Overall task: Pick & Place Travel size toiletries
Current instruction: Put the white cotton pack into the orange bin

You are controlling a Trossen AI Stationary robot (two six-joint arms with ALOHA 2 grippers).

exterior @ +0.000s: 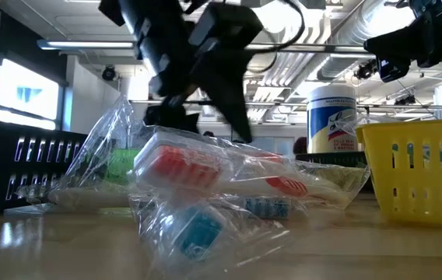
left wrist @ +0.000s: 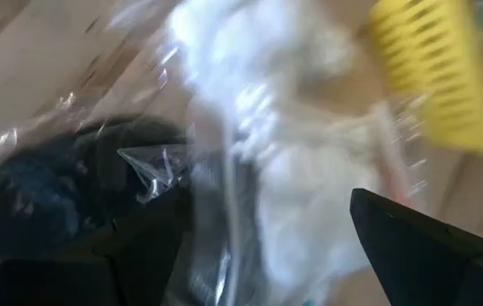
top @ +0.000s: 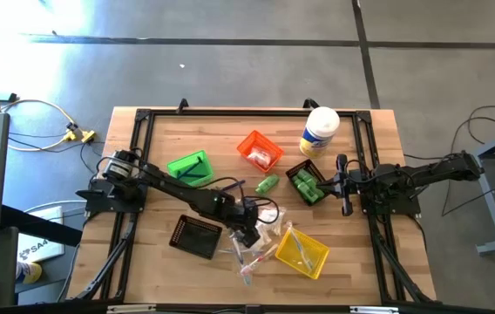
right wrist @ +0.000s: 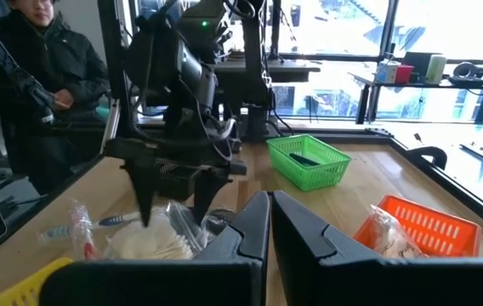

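Clear-wrapped toiletries heaped under our left hand

Nearest us, crinkly clear-wrapped toothbrush packets (exterior: 221,183) lie piled on the wooden surface (top: 156,266) beside the yellow slotted bin (top: 302,252); our left hand (top: 249,234) hangs spread above them, while farther back our right hand (top: 344,185) waits pressed together.

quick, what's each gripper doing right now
Left gripper: open, over the clear-wrapped pile, holding nothing.
Right gripper: shut, empty, at the table's right side.
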